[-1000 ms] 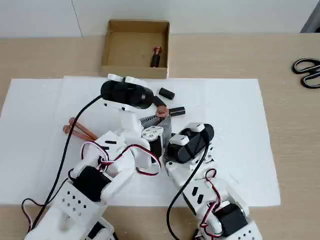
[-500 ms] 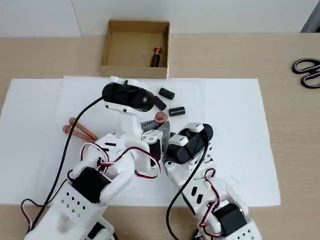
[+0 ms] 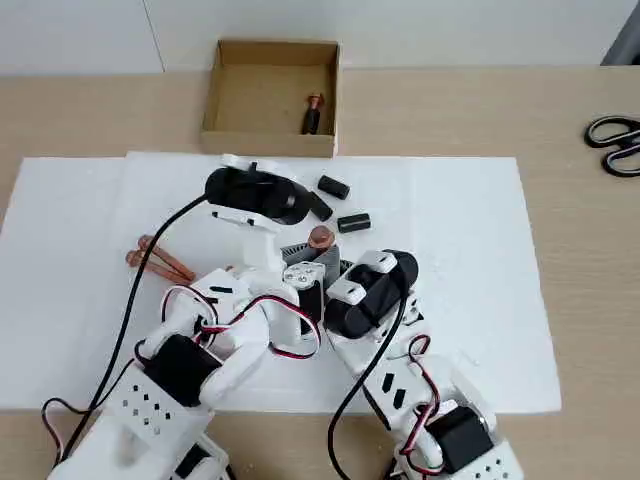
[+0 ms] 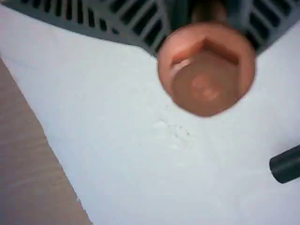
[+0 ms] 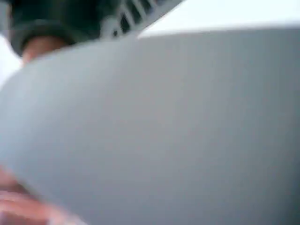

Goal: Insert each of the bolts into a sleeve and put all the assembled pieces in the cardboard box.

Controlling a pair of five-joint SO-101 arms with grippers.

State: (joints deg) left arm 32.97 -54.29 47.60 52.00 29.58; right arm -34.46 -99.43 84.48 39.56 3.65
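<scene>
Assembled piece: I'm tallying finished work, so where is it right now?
In the high view the assembled piece lies inside the cardboard box, toward its right wall, at the far side of the table beyond the white sheet.

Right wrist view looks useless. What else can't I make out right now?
- Right wrist view: a blurred grey surface near the lens hides the work; a copper patch is too smeared to identify.
- High view: the arms cover the grey tool at the bolt head; whose it is cannot be told.
- Left wrist view: the bolt head hides its own shank, so a sleeve there cannot be confirmed; a loose sleeve is cut by the edge.
</scene>
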